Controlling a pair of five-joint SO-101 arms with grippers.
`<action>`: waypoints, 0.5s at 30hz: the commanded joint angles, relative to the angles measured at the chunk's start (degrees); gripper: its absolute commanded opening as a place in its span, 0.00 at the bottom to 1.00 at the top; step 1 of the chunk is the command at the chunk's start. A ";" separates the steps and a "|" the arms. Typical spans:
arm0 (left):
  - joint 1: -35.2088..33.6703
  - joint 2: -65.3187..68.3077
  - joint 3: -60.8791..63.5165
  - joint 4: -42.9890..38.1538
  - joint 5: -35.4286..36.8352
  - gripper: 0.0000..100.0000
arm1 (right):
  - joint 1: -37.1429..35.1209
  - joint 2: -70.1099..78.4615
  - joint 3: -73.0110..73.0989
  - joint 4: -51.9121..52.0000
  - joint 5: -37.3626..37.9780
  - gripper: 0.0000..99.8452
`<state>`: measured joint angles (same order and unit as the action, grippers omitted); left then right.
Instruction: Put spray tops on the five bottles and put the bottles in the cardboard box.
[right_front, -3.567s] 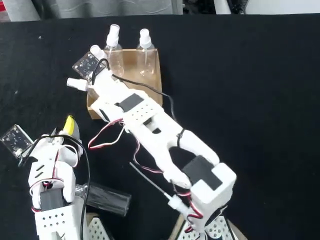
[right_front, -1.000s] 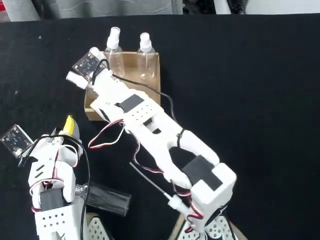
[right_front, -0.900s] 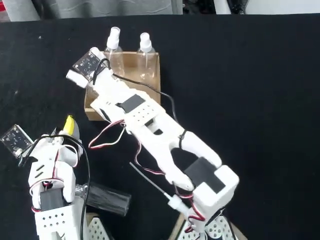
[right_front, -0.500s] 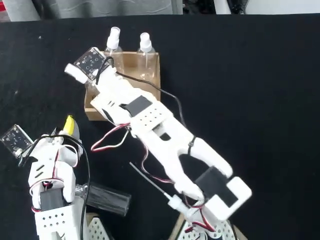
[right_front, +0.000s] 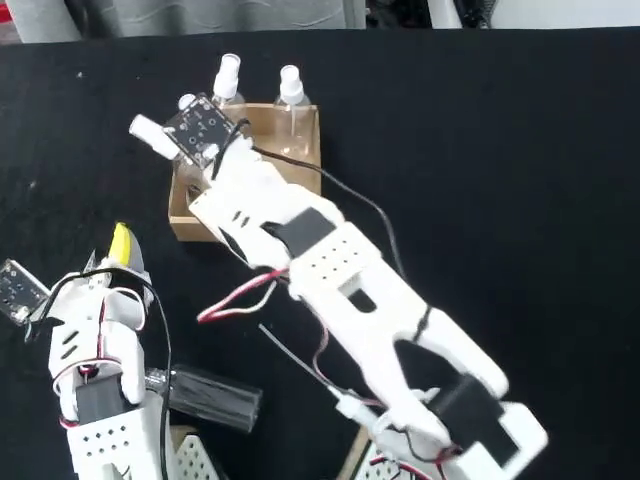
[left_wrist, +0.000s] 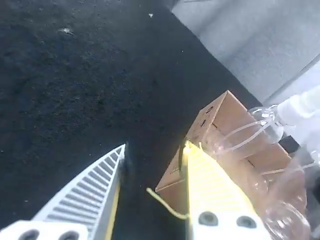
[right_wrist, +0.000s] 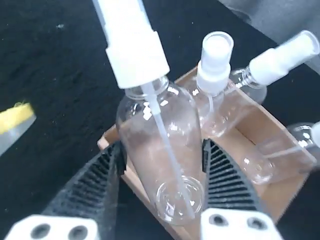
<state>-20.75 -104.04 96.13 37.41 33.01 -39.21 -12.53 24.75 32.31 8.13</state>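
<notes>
My right gripper (right_wrist: 161, 150) is shut on a clear bottle (right_wrist: 157, 135) with a white spray top (right_wrist: 132, 42), held tilted over the near-left corner of the cardboard box (right_wrist: 240, 127). In the high view the held bottle's top (right_front: 146, 130) sticks out past the left side of the box (right_front: 188, 222). Two capped bottles (right_front: 228, 80) (right_front: 290, 85) stand at the box's far side. Other capped bottles (right_wrist: 215, 90) (right_wrist: 272, 62) sit in the box. My left gripper (left_wrist: 155, 147) is open and holds nothing, near the table's front left, short of the box (left_wrist: 215, 117).
The table is covered in black cloth (right_front: 480, 150), with open room to the right of the box. The right arm (right_front: 340, 270) lies diagonally across the middle. A clear bottle without a top lies by the left arm's base.
The right arm has swung and raised its wrist, carrying the held bottle farther back over the box's left corner. The left arm has shifted slightly to the left.
</notes>
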 joint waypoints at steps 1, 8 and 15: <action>-0.48 -0.53 1.27 -1.49 1.05 0.17 | 0.18 -7.25 1.01 0.18 0.18 0.16; -0.48 -0.53 1.27 -3.87 3.69 0.16 | -2.46 -15.34 7.52 0.18 0.18 0.16; -1.63 -0.53 1.27 -5.45 5.63 0.16 | -6.15 -24.57 14.55 0.18 0.18 0.16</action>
<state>-20.84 -104.04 96.13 33.71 37.58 -43.78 -31.16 38.55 32.40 8.13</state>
